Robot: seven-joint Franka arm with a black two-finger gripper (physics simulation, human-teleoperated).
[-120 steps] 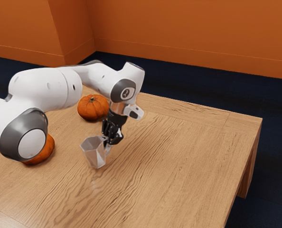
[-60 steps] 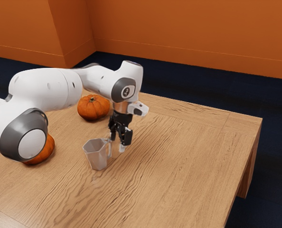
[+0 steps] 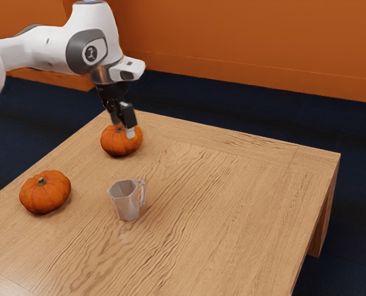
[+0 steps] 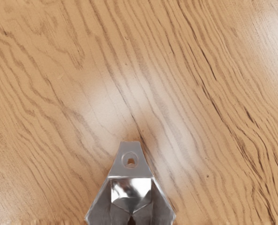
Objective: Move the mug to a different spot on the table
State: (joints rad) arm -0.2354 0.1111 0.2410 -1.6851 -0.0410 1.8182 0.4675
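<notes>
Showing the end effector (image 3: 125,123) high above the tabletop (image 3: 232,203), jaws parted and grasping nothing; in the exterior view it overlaps the far pumpkin (image 3: 118,143). The mug (image 3: 127,199) stands upright and free on the tabletop, well apart from the end effector. Its handle (image 3: 141,192) is turned toward the exterior view's right. The near pumpkin (image 3: 44,192) lies toward the exterior view's left of the mug, and neither pumpkin touches it. In the wrist view the mug (image 4: 129,201) is out of sight, with bare wood grain below the hand. The step in hand reads as a free-standing interval, with the mug neither held nor carried. Whether it already occupies its new spot cannot be told from this moment alone. Should a grasp be needed, the next move calls for a descent over the mug, jaws aligned across its wall or handle, and a path clear of both pumpkins
</notes>
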